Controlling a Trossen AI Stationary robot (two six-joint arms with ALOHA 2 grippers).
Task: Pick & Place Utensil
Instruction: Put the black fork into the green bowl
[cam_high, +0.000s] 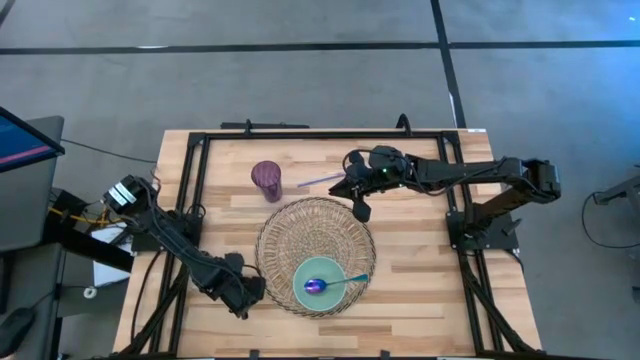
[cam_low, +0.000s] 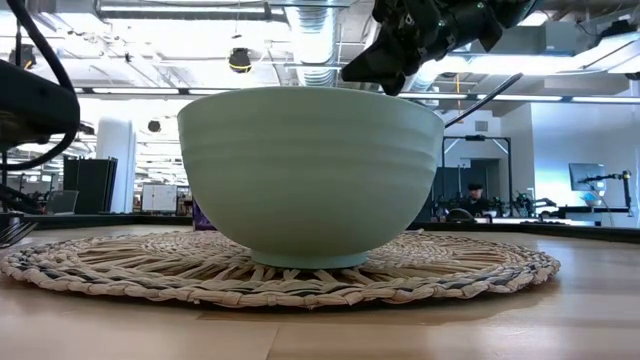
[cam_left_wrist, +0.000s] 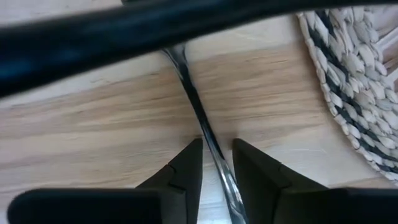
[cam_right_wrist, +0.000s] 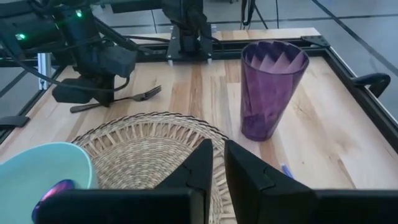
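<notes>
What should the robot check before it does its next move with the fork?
1. Fork lies between the left gripper fingers: ok.
2. Fork lifted off the table: not ok, it lies on the wood.
3. Firm grip on the fork: not ok, the fingers are still closing.
4. Bowl sits on the woven mat: ok.
5. Spoon already in the bowl: ok.
6. Right gripper away from the fork, by the mat's far edge: ok.

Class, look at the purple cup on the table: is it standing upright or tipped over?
Upright. The purple cup stands on its base on the wooden table, open mouth facing up; the high view shows its round rim from above, beside the woven placemat.
</notes>
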